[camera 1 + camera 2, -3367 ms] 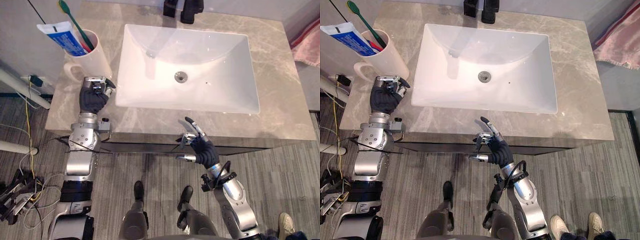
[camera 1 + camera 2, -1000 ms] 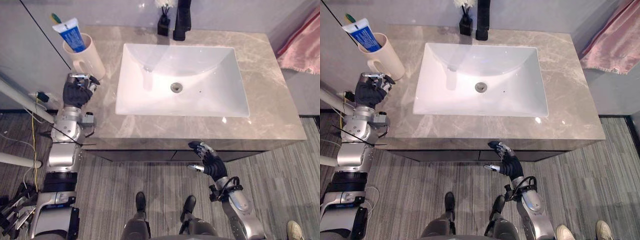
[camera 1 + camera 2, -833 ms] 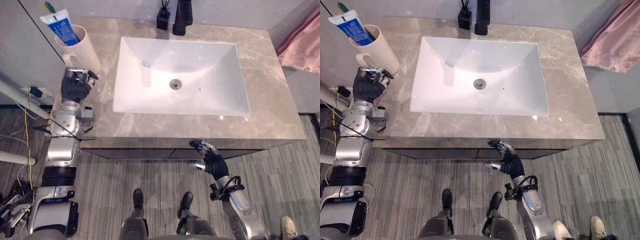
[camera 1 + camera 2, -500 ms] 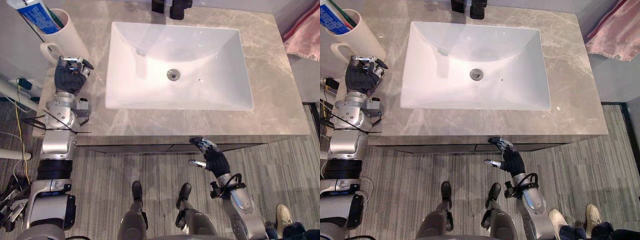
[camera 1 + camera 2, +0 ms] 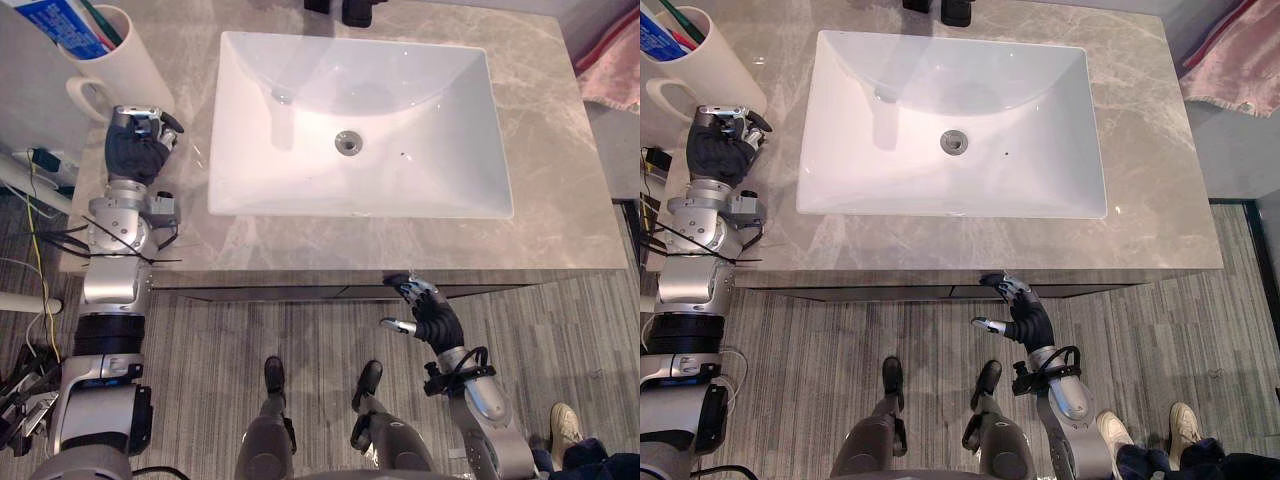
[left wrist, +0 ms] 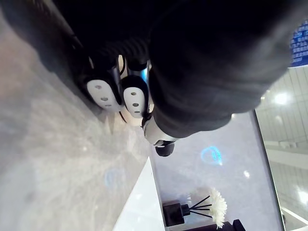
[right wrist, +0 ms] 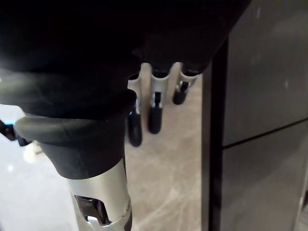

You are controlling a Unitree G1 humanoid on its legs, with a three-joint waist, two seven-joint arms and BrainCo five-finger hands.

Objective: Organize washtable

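Fingers [image 5: 148, 116] of the left hand [image 5: 137, 158] are curled in on themselves with nothing between them; the hand rests on the counter [image 5: 560, 150] at its left edge. The left wrist view agrees: fingertips [image 6: 120, 94] are folded under against the grey stone, and the thumb is tucked.

White mug [image 5: 125, 60] stands upright on the counter's far left corner, just beyond those curled fingers. Its handle [image 5: 84, 97] points toward the hand and is just beside it; whether they touch I cannot tell. A blue-and-white toothpaste tube [image 5: 60, 18] and a green toothbrush [image 5: 673, 17] stand inside the mug, leaning out over the rim.

Right hand [image 5: 432, 315] hangs off the counter, below its front edge and before the dark cabinet front [image 7: 260, 96]. Its fingers are loose and spread, gripping nothing. It is well apart from the mug, with the whole sink between them.

White rectangular sink [image 5: 430, 150] is set in the middle of the counter, drain [image 5: 347, 142] at centre. A black faucet [image 5: 362, 10] stands at its far rim. A small dark reed vase with white flowers [image 6: 185, 211] sits by the back wall. Pink towel [image 5: 610, 75] hangs off to the right, clear of the counter.
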